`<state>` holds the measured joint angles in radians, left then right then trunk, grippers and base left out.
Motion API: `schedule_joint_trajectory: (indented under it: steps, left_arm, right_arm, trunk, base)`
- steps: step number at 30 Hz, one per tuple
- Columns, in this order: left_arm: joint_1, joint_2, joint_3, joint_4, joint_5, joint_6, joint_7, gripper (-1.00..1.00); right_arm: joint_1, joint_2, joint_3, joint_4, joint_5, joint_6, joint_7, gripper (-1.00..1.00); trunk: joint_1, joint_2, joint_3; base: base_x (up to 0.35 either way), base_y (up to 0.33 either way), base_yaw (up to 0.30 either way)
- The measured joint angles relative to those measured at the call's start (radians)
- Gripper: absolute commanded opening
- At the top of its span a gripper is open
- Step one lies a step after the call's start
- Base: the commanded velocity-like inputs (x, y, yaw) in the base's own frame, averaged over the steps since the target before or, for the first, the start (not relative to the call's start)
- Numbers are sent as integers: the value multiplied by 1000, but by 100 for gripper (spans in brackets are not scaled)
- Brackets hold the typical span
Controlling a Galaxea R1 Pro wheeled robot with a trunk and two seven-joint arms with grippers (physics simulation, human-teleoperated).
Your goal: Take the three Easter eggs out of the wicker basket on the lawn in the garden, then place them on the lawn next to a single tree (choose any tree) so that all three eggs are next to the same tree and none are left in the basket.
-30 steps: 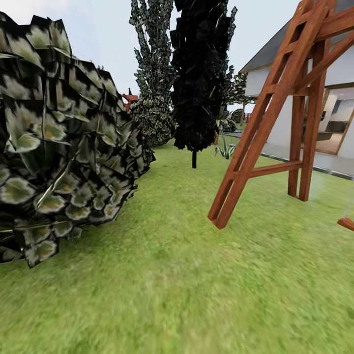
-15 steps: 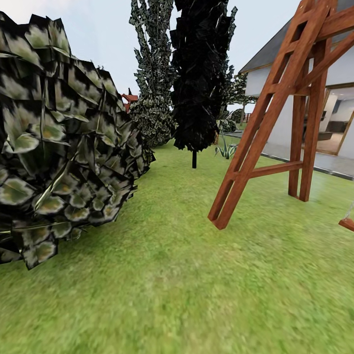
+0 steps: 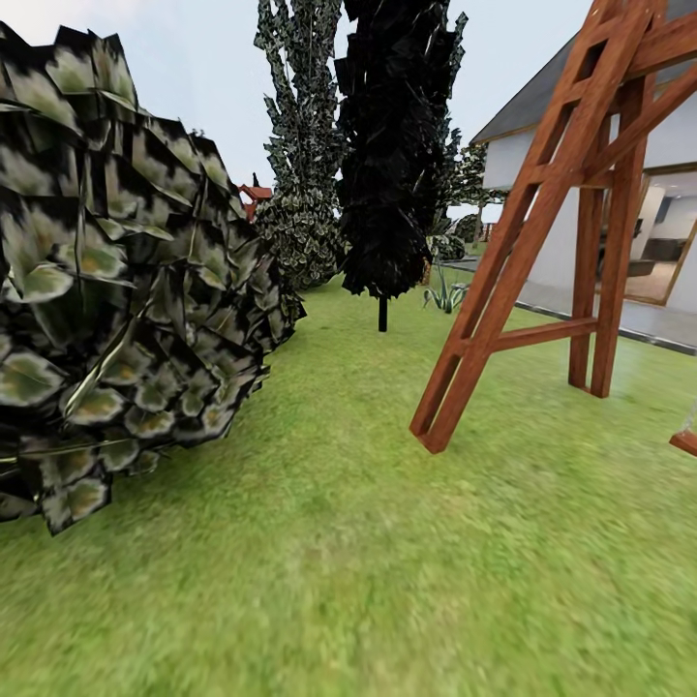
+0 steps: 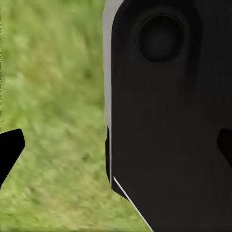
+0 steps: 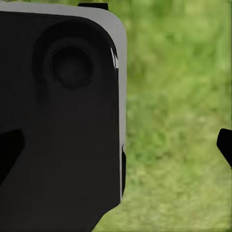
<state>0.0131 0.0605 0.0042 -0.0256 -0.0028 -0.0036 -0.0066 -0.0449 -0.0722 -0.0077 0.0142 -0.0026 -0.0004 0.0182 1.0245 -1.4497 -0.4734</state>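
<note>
Head view had barely shifted in the last second: the round bush point(image 3: 116, 281) and dark cypress point(image 3: 392, 155) stood left of the wooden swing frame point(image 3: 542, 223) on the lawn point(image 3: 387, 542). No basket or eggs showed, so the search continued. Both grippers' fingertips sat wide apart, empty

Black rounded body panel point(image 4: 169, 121), grey edge, circular recess; black fingertips point(image 4: 9, 150).

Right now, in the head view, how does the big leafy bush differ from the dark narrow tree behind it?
The bush is round and wide, reaching down to the lawn; the dark tree is tall and narrow on a thin bare trunk. The bush has pale green leaves; the tree looks almost black. Both stand on grass.
</note>
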Motion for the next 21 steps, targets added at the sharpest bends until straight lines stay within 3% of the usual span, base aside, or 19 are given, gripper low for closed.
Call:
schedule_joint_trajectory:
  steps: [14,21]
  left_arm:
    - [0,-1,0,0,0,1,0,100]
    - [0,-1,0,0,0,1,1,100]
  right_arm:
    - [0,1,0,10,0,3,0,100]
    - [0,2,1,27,0,0,2,100]
  trunk:
    - [0,0,0]
    - [0,0,0]
  base:
    - [335,0,-2]
    - [344,0,-204]
